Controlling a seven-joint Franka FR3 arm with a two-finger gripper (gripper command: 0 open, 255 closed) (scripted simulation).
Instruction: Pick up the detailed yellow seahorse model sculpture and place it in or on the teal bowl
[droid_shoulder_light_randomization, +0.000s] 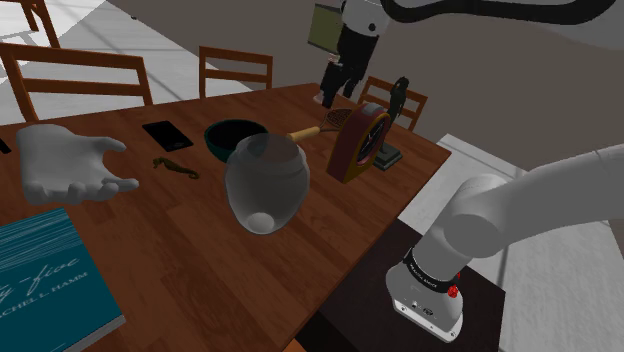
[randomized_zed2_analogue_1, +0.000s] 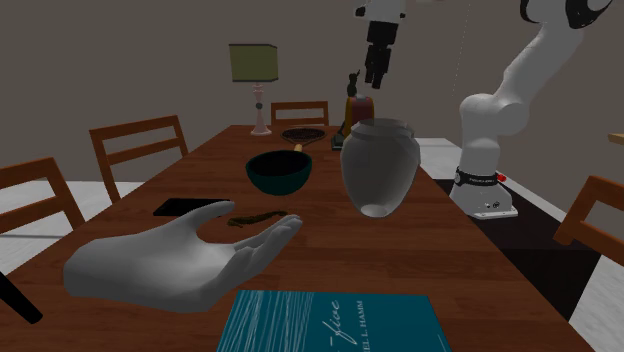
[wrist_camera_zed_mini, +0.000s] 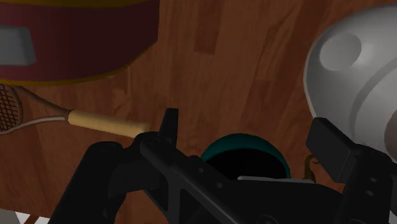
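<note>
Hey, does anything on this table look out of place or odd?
The grey rounded vase beside the dark teal round bowl stands on a very narrow bottom and looks precarious. A large grey open-hand sculpture lying near the teal book is unusual here. Nothing looks spilled or broken.

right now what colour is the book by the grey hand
Teal with white lettering; the book shows best in the second exterior view.

Wooden table (randomized_zed2_analogue_1: 450, 262), wooden chairs (randomized_zed2_analogue_1: 138, 150) around it, grey wall (randomized_zed2_analogue_1: 120, 60) — lamp (randomized_zed2_analogue_1: 254, 64) (olive shade)
</note>
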